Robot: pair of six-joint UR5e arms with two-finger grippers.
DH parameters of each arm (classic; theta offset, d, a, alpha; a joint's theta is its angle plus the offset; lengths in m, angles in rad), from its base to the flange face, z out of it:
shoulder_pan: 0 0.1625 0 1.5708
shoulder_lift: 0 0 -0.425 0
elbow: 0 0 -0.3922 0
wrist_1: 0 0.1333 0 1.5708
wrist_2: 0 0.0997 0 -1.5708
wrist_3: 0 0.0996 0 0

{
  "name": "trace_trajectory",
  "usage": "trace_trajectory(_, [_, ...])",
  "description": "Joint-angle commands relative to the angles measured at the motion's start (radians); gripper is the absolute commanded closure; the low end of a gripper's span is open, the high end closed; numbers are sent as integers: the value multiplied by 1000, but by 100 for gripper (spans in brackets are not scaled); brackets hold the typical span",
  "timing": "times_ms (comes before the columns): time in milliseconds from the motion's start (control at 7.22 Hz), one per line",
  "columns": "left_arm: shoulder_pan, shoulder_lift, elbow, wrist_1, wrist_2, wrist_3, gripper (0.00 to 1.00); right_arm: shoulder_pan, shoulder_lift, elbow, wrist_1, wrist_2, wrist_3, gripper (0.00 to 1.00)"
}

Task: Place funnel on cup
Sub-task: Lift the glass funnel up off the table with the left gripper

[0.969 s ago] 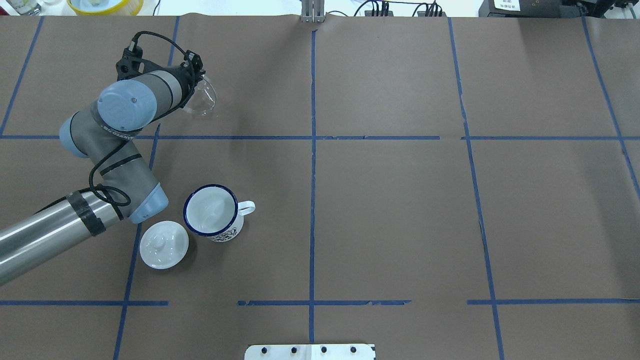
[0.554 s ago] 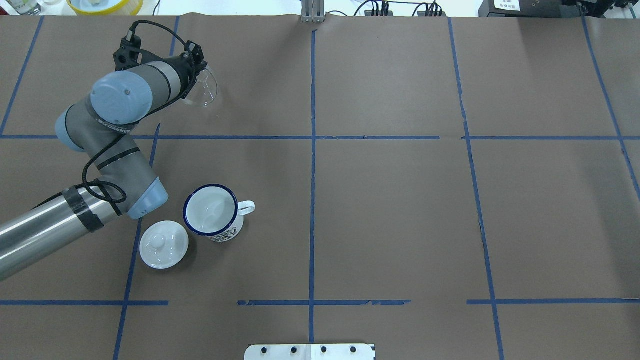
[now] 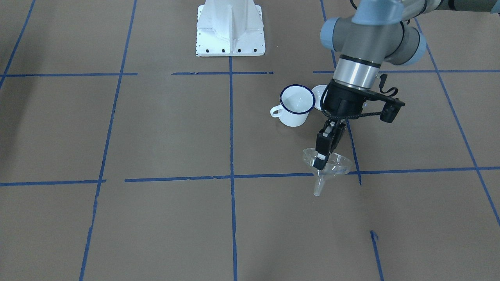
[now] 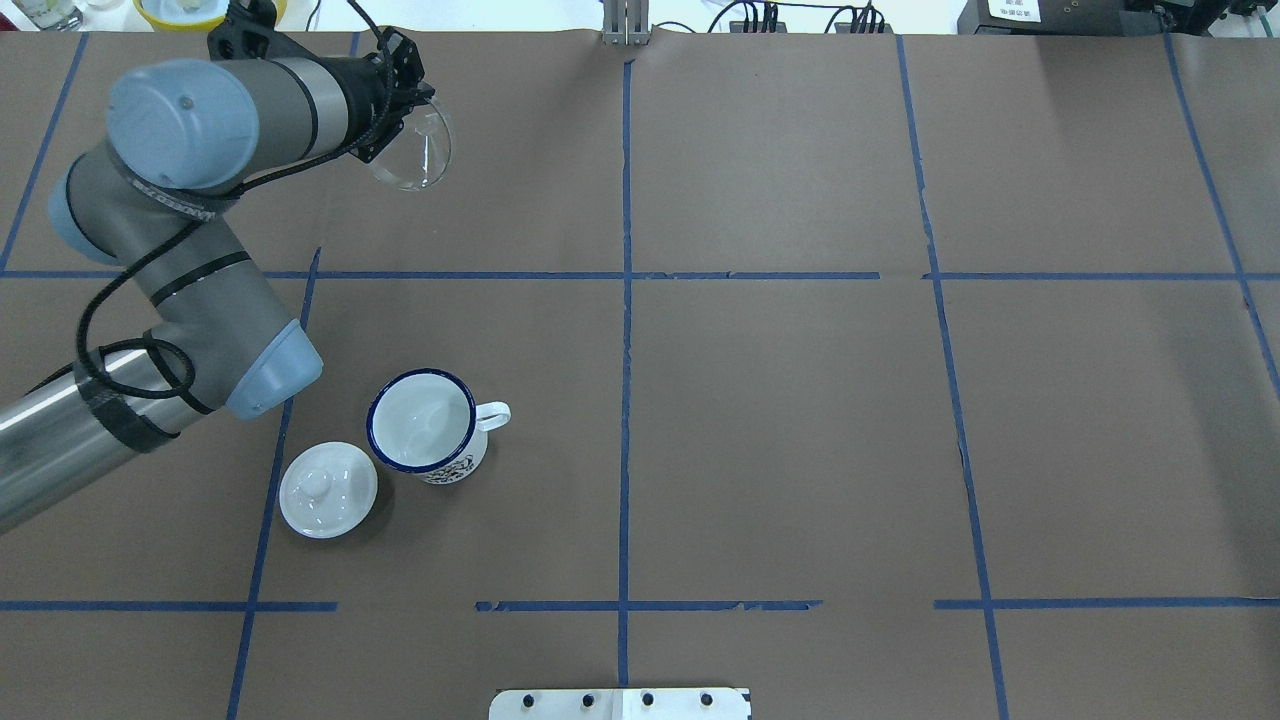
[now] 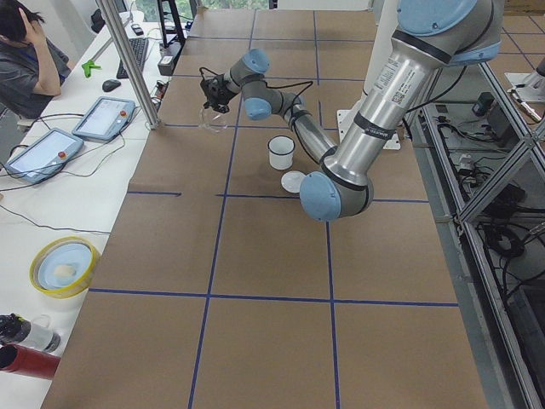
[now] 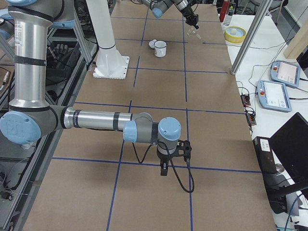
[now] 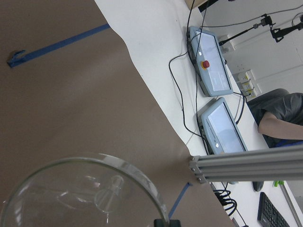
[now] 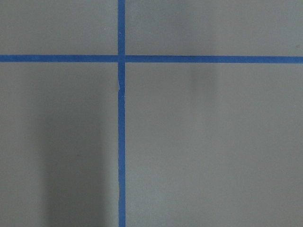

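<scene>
The clear funnel (image 4: 415,150) hangs in the air, spout down, held by its rim in my left gripper (image 4: 392,128), which is shut on it. It also shows in the front-facing view (image 3: 332,166) under the gripper (image 3: 321,160), and its rim fills the bottom of the left wrist view (image 7: 85,189). The white mug with a blue rim (image 4: 425,425) stands upright and empty on the table, nearer the robot than the funnel (image 3: 297,105). My right gripper (image 6: 163,171) hovers low over the table far off at the right end; it is open.
A white domed lid with a knob (image 4: 328,490) lies right beside the mug. The white robot base plate (image 3: 230,31) sits at the table's near edge. A yellow bowl (image 4: 210,10), control tablets (image 5: 102,119) and an aluminium post (image 5: 136,68) stand beyond the far edge.
My left arm has lifted the funnel higher and carried it toward the table's far edge. The mug and lid have not moved.
</scene>
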State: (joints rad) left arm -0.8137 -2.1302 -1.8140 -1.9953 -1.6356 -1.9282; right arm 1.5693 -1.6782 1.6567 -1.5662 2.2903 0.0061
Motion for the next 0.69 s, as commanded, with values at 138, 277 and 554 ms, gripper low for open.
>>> trace_trajectory(138, [5,-2,-273,499,-230,266,100,0,0,0,0,0,0,0])
trace_trajectory(277, [42,-2,-345,665,-294,379,100,0,0,-2,0,0,0,0])
trace_trajectory(554, [99,-19,-343,811,-380,599,100,0,0,0,0,0,0,0])
